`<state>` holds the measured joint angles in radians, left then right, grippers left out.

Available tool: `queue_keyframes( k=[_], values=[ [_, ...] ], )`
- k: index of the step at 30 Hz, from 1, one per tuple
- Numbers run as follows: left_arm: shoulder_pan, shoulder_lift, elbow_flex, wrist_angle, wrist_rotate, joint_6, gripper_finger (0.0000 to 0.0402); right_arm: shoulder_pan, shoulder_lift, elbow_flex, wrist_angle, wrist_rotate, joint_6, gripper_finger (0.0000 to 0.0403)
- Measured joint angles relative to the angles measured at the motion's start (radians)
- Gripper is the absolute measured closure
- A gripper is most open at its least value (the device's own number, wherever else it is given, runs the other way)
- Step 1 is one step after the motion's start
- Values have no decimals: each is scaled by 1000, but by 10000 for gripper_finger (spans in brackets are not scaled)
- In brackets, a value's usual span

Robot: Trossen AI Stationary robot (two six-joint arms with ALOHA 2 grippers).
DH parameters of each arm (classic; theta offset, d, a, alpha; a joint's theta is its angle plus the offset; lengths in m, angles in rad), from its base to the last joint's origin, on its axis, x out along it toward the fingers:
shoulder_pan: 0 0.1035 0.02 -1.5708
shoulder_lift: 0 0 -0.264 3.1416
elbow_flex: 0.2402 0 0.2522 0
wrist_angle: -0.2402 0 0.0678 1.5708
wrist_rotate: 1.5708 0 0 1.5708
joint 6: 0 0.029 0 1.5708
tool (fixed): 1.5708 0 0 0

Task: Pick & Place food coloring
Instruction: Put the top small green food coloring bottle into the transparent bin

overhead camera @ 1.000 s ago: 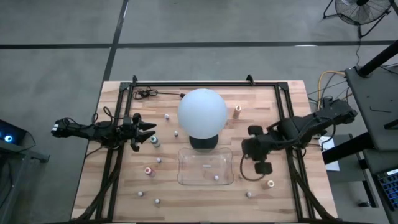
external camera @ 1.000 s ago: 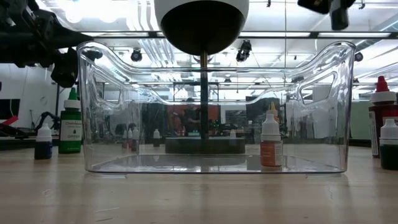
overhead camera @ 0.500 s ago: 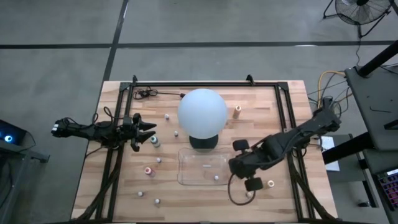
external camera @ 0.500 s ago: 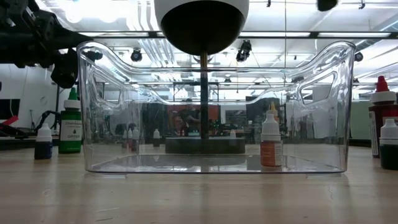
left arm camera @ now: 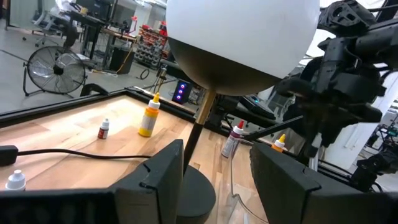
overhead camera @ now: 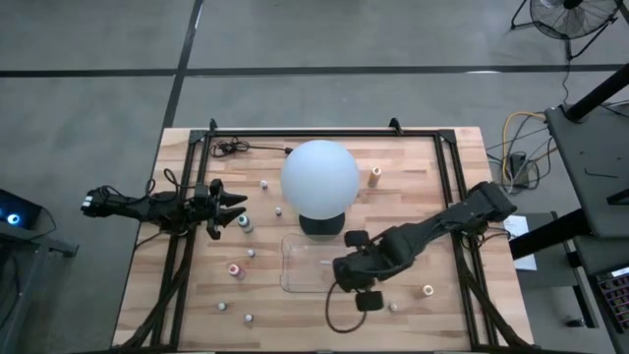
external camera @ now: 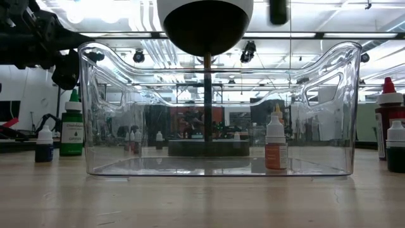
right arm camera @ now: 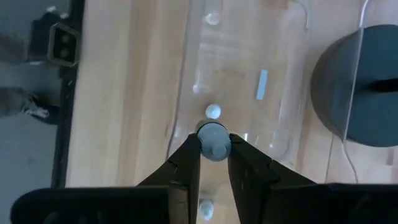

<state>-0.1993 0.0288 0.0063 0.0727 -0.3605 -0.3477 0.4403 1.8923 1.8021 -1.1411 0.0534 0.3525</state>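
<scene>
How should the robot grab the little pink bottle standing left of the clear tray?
By its cap, coming straight down from above. The pink bottle looks upright with bare wood all round, so the cap is its highest, narrowest part. The right tool holds its grey-capped bottle the same way.

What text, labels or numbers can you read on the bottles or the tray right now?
None can be read.
Green bottle in the low view: its label carries print, too blurred to read.
Orange bottle inside the clear tray: label too small to read.
Sticker on the tray floor: no legible text.
</scene>
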Motion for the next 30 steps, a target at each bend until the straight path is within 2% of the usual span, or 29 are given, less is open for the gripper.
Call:
queue_keyframes(
  k=[11,17,30],
  values=[
    [0,0,0,0,0,0,241,-62,191,137,60,16,45,344],
    [0,0,0,0,0,0,241,-62,200,93,147,38,108,344],
    [0,0,0,1,0,0,241,-40,198,-32,187,54,192,344]
  ],
)
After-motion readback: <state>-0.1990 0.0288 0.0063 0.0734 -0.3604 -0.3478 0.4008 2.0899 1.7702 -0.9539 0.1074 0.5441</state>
